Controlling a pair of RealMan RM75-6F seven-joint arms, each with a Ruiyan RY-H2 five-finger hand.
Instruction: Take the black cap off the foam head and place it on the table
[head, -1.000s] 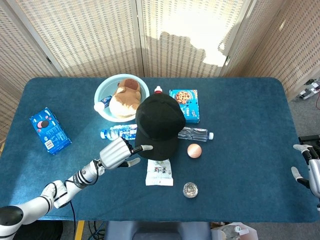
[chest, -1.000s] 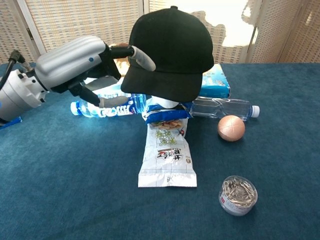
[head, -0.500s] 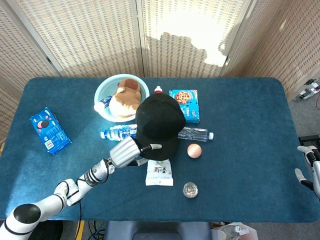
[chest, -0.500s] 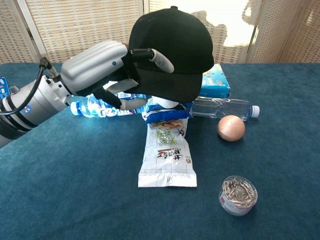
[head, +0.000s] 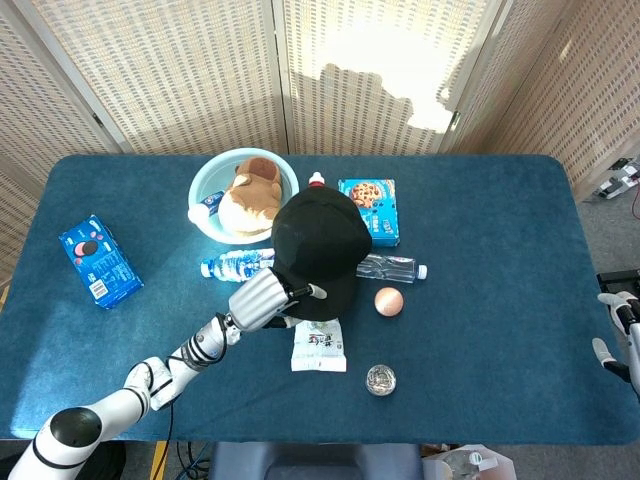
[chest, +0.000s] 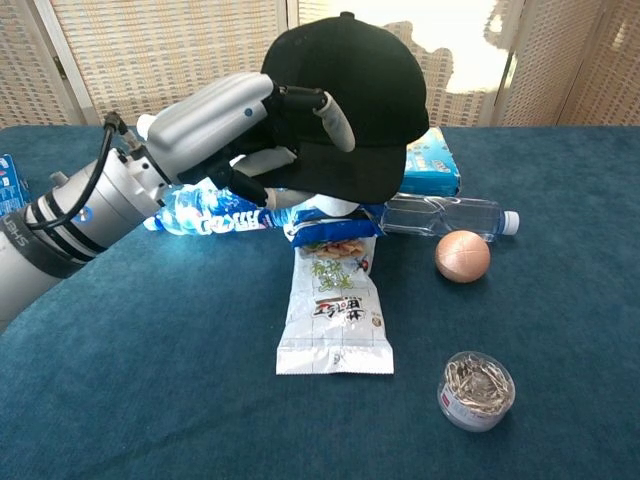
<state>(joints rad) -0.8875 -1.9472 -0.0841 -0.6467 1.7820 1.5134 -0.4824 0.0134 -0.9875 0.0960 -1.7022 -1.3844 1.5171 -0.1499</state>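
The black cap (chest: 345, 95) sits on the foam head (chest: 322, 209) mid-table, not yet lifted. The left hand (chest: 255, 125) closes around its brim (grip looks partial); lifting and placing on the table (head: 480, 220) remain.

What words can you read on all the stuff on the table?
"OREO": on the blue box at the table's left, just readable.
Snack packet: printed characters, too blurred to read.
Blue cookie box: print too small to read.
Labelled water bottle: label unreadable.
Robot's left arm: dark lettering on the wrist band, cut off and unreadable.
Black cap: no text visible.
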